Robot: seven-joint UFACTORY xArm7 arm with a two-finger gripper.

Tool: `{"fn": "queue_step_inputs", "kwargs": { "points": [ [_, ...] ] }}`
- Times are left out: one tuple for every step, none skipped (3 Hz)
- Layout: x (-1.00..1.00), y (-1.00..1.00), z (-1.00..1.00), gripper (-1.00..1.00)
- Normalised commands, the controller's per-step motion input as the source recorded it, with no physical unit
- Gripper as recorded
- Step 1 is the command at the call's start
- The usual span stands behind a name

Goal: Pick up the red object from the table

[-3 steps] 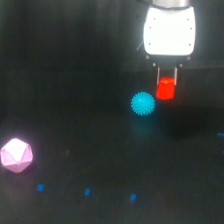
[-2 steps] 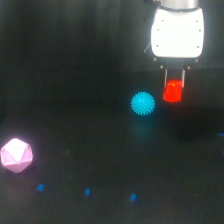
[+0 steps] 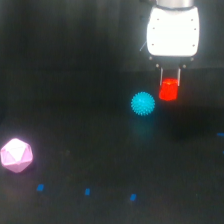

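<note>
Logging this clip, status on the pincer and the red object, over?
Pincer shut on the red object. Red object looks clear of the table, though height is hard to judge. Cyan spiky ball just beside it, not touching.

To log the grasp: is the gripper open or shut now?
Shut on the red object: the gripper has a thin finger down each side of it, beside the cyan spiky ball.

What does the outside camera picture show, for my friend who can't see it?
A white robot gripper at the upper right holds a small red object between its fingers, above a dark table. A blue spiky ball sits just to the picture's left of it, and a pink many-sided shape lies far left.
</note>
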Motion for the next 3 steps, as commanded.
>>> {"fn": "queue_step_inputs", "kwargs": {
  "points": [
    [-0.61, -0.29, 0.08, -1.00],
    [0.06, -0.50, -0.27, -1.00],
    [0.54, 0.32, -0.28, -0.78]
  ]
}}
